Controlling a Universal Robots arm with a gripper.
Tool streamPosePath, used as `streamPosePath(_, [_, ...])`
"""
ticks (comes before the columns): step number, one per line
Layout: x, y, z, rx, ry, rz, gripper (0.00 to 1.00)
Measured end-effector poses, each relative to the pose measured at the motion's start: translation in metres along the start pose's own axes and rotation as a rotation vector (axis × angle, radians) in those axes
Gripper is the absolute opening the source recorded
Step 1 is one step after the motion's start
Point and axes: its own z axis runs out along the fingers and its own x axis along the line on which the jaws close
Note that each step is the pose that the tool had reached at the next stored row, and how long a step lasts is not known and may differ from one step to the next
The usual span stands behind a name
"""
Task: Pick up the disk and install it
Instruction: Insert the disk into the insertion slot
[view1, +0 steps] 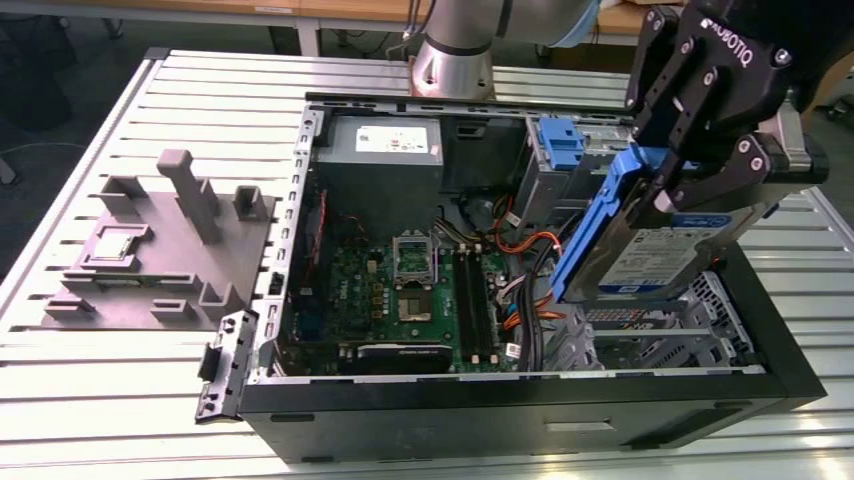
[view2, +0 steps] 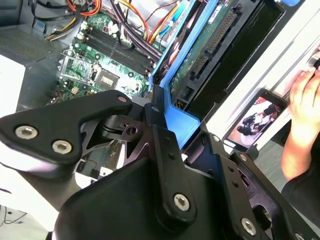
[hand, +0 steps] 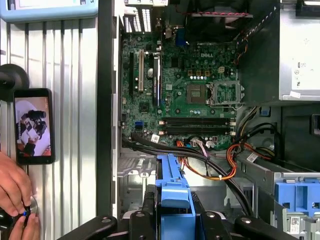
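The disk (view1: 651, 258), a silver drive with a white and blue label in a blue carrier frame, hangs tilted on edge over the open computer case (view1: 534, 405). It is at the exterior view's right, above the metal drive cage (view1: 638, 332). My gripper (view1: 707, 178) is shut on its upper end, black fingers (view1: 683, 150) clamped on the blue frame. In the second wrist view the drive's green circuit side (view2: 207, 42) and blue frame (view2: 176, 109) run out from the gripper (view2: 165, 127). The first wrist view has the blue frame (hand: 172, 187) edge-on.
The motherboard (view1: 400, 290) and orange cables (view1: 527, 245) lie inside the case. Another blue bracket (view1: 561, 142) sits in the far bay. A grey stand (view1: 160, 250) stands on the slatted table at the exterior view's left. A phone (hand: 33, 125) and a person's hand (hand: 15, 187) are beside the case.
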Motion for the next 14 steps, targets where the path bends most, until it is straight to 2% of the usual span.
streamPosePath(6, [0.0001, -0.0103, 0.0014, 0.0001, -0.0002, 0.006, 0.37])
streamPosePath(14, [0.0033, -0.015, 0.0032, 0.0001, -0.0001, 0.006, 0.37])
